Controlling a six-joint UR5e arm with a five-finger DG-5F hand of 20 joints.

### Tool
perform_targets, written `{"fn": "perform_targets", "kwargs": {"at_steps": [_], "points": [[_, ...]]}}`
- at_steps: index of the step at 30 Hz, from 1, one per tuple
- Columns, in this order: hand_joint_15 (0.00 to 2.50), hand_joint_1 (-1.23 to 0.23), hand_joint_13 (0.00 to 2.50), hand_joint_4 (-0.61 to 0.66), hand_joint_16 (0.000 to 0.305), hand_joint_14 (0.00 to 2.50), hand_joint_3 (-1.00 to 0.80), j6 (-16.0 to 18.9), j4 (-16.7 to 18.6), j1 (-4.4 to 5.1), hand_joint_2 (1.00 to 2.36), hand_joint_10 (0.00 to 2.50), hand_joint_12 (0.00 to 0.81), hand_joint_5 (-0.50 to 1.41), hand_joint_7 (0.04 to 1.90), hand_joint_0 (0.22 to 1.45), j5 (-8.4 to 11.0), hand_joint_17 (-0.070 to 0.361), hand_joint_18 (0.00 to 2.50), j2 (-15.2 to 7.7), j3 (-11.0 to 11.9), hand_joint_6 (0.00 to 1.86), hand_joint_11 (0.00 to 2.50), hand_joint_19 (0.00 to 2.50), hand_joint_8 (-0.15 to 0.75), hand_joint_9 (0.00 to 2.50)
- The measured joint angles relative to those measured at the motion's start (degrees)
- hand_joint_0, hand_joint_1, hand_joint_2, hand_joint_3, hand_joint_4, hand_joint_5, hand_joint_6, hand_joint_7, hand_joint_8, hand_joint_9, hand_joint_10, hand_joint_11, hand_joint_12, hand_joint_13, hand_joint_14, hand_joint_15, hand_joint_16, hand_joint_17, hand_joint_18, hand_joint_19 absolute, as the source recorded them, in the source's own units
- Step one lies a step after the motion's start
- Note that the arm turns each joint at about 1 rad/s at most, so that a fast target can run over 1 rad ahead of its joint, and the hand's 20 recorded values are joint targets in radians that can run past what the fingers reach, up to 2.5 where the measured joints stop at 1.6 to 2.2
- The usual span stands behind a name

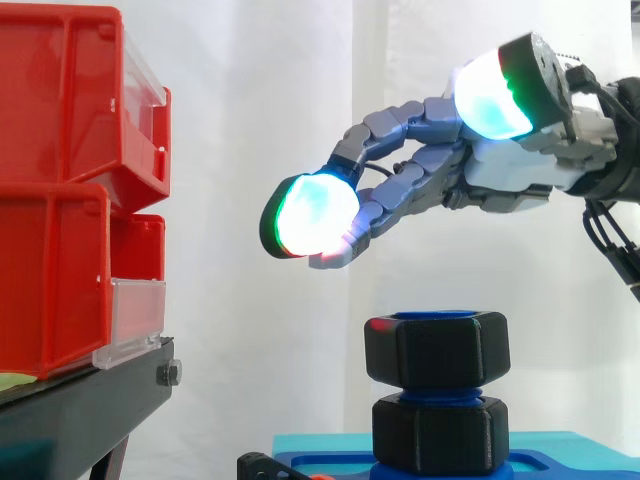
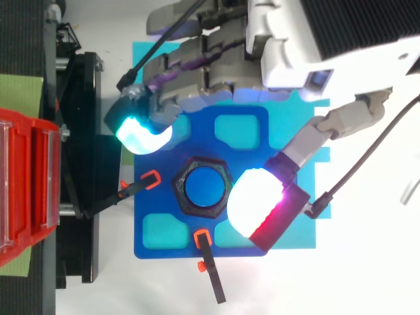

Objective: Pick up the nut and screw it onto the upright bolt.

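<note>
The hand (image 1: 505, 185) hangs above the bolt (image 2: 203, 186), touching nothing; its fingers are spread and loosely bent, apart from one another and holding nothing. In the side view the fingertips (image 1: 315, 215) glow cyan and green, up and to the left of the bolt's top; from above, one cyan pad lies to the bolt's upper left and the thumb pad (image 2: 252, 200), white with a magenta edge, just to its lower right, so the bolt stands between them.

The nut (image 1: 437, 350), black and six-sided, sits on the top of the upright bolt, clear of every pad; from above, the bolt's blue end shows through the middle of it. A band of blue thread shows below the nut; under that is a lower black hex piece (image 1: 440, 435), at the bolt's foot.

The bolt rises from a blue plate (image 2: 157, 243), which lies on a cyan block (image 2: 146, 59). Two black clamps with orange tips point in at the bolt; one (image 2: 141, 186) from its left, the other (image 2: 209, 266) from below it in the top view.

Well to the left of the bolt, red bins (image 1: 60, 200) are stacked on a black stand (image 1: 80, 410); a white curtain (image 1: 260, 100) hangs behind the bolt.
</note>
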Motion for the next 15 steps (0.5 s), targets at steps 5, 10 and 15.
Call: {"fn": "perform_targets", "kwargs": {"at_steps": [5,10,15], "points": [[0.0,-0.22,0.31,0.1,0.036,0.0,-0.5,0.0,0.5,0.56,1.0,0.0,0.305,-0.19,0.55,0.45,0.78,0.08,0.04,0.0,-1.1,0.5,0.0,0.0,0.206,0.43],[0.0,-0.22,0.29,0.11,0.036,0.0,-0.5,0.0,0.2,0.97,1.0,0.0,0.305,-0.18,0.55,0.45,1.21,0.081,0.0,0.0,-2.5,0.5,0.0,0.0,0.209,0.43],[0.0,-0.22,0.31,0.14,0.036,0.0,-0.5,0.1,1.0,1.19,1.0,0.0,0.308,-0.17,0.58,0.45,1.56,0.08,0.01,0.0,-5.0,0.5,0.0,0.0,0.222,0.46]]}}
